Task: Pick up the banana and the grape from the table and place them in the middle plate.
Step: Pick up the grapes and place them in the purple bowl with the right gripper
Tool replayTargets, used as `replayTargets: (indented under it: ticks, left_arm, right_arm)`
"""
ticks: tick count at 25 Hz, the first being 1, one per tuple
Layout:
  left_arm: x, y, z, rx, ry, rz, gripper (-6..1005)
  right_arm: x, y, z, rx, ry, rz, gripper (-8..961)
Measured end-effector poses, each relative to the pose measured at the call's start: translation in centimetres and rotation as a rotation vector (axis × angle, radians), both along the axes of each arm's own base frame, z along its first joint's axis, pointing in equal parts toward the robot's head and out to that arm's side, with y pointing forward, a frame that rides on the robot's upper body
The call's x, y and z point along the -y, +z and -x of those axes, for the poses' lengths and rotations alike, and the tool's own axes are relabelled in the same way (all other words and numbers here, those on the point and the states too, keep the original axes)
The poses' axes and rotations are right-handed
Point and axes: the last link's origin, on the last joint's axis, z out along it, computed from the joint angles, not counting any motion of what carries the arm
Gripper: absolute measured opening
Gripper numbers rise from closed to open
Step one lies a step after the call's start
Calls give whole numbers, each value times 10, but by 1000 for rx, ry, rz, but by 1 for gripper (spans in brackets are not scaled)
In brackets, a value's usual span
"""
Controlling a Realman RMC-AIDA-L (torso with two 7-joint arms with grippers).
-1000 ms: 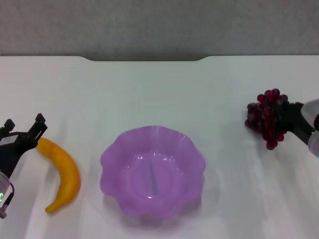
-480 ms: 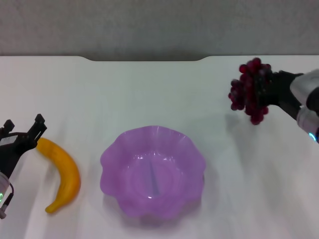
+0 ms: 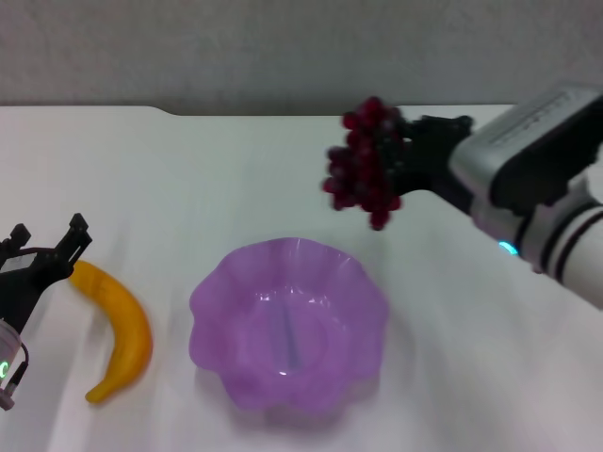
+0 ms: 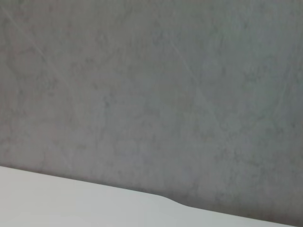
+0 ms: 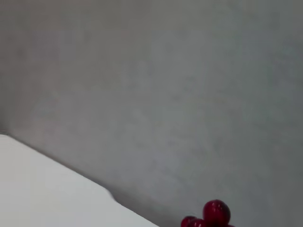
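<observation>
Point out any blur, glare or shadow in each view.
Head view: the grape and right gripper are smeared by motion; the banana is sharp; the middle plate casts a soft shadow. Wrist views: flat grey wall, no glare.

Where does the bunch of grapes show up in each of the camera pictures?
Head view: the grape hangs in the right gripper, above the table beyond the middle plate.
Left wrist view: not in it.
Right wrist view: a few berries at the bottom edge.
Shared landmark: the table's notched far edge.
</observation>
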Motion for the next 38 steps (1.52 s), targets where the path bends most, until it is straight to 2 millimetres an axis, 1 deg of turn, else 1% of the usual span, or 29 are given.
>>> replayTargets:
  ticks: [4, 7, 10, 14, 17, 19, 25, 28, 33, 36, 37, 38]
  left_arm:
    - [-1, 0, -1, 1, -2, -1, 891]
    - [-1, 0, -2, 1, -4, -2, 892]
    - [-2, 0, -3, 0, -10, -1, 892]
    - [-5, 0, -5, -1, -17, -3, 891]
    - [-6, 2, -5, -1, -16, -7, 891]
    - [-7, 2, -5, -4, -17, -7, 891]
    - [-9, 2, -6, -5, -19, -8, 892]
    - [-9, 3, -6, -5, -17, -10, 892]
    - [-9, 4, -5, -4, -14, -14, 892]
    - [-9, 5, -4, -5, -9, -19, 892]
    - [-9, 6, -4, -7, -8, -20, 892]
    - [-10, 6, -4, -6, -10, -20, 892]
  right_arm:
    - [6, -19, 24, 15, 76, 63, 188]
    - [15, -32, 35, 24, 119, 102, 188]
    - [22, -41, 41, 27, 143, 129, 189]
    - [31, -52, 42, 36, 167, 154, 187]
    - [41, -65, 46, 55, 201, 192, 186]
    - [45, -69, 46, 57, 210, 198, 185]
    - [51, -73, 39, 55, 199, 206, 184]
    - [57, -75, 34, 57, 191, 213, 185]
    - [58, -75, 25, 60, 175, 198, 184]
    - [56, -73, 13, 51, 153, 159, 182]
    - [55, -69, 0, 35, 129, 112, 182]
    - [55, -69, 0, 35, 129, 112, 182]
